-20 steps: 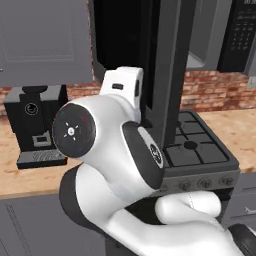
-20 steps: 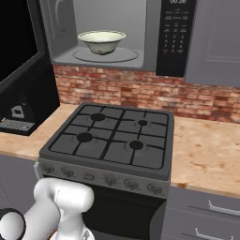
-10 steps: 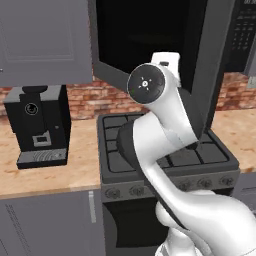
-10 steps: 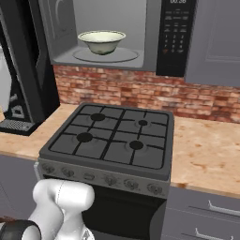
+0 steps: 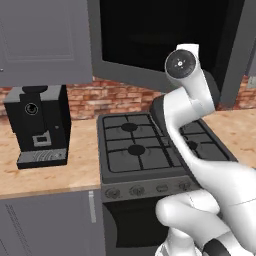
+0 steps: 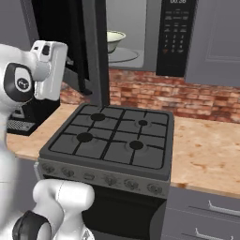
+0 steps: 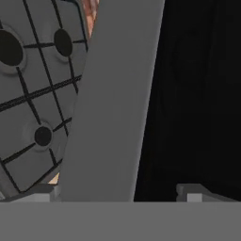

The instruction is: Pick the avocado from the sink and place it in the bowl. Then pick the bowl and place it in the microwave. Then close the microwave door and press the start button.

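The microwave (image 6: pixel 140 33) hangs over the stove with its door (image 6: pixel 89 47) swung partway out. The pale bowl (image 6: pixel 115 40) sits inside on the turntable, half hidden by the door's edge. The black button panel (image 6: pixel 176 37) is on the right. My gripper (image 7: pixel 117 193) is open, right up against the door's grey frame (image 7: pixel 113 94) and black glass (image 7: pixel 197 94), holding nothing. My white hand (image 6: pixel 49 70) is on the door's outer side, left of the door edge. The hand (image 5: pixel 182 65) is also in front of the door's dark window (image 5: pixel 160 40). The avocado is hidden and the sink is out of view.
A grey gas stove (image 6: pixel 112 140) stands below the microwave, with wooden counter (image 6: pixel 206 150) on both sides. A black coffee machine (image 5: pixel 37 125) stands on the left counter. Grey wall cabinets (image 5: pixel 45 40) flank the microwave, and a brick wall (image 6: pixel 178 96) runs behind.
The arm has swung up and to the right, bringing the hand against the door. The door has swung from wide open to partway across the microwave's opening, now covering part of the bowl.
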Available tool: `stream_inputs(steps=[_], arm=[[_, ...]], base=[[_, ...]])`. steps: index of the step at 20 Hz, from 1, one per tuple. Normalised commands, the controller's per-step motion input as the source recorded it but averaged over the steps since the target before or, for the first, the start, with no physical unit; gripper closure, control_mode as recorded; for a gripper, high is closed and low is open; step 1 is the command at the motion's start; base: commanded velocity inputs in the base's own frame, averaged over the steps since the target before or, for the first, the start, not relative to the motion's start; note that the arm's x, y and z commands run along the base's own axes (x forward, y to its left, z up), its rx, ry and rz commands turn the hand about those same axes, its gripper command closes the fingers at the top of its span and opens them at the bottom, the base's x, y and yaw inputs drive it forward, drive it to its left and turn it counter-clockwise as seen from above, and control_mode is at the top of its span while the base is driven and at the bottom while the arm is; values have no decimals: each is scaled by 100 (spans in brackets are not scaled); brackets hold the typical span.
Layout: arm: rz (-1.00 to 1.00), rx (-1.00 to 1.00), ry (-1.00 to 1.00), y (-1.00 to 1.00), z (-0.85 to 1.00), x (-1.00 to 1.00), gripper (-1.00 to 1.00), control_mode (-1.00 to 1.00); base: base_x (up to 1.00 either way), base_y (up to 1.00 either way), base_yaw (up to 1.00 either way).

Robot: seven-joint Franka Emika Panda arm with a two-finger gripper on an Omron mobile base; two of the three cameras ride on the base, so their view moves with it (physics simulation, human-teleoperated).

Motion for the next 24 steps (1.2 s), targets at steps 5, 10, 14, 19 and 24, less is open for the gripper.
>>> stream_inputs(steps=[5,10,14,19,24], arm=[[0,0,8,-70,0,100,-100,-100],[0,0,12,-36,0,100,-100,-100],[0,0,13,-22,0,92,-100,-100],[0,0,8,-14,0,52,-100,-100],[0,0,14,-9,0,49,-100,-100]], base=[[0,0,0],[0,0,0],[0,0,0],[0,0,0],[0,0,0]])
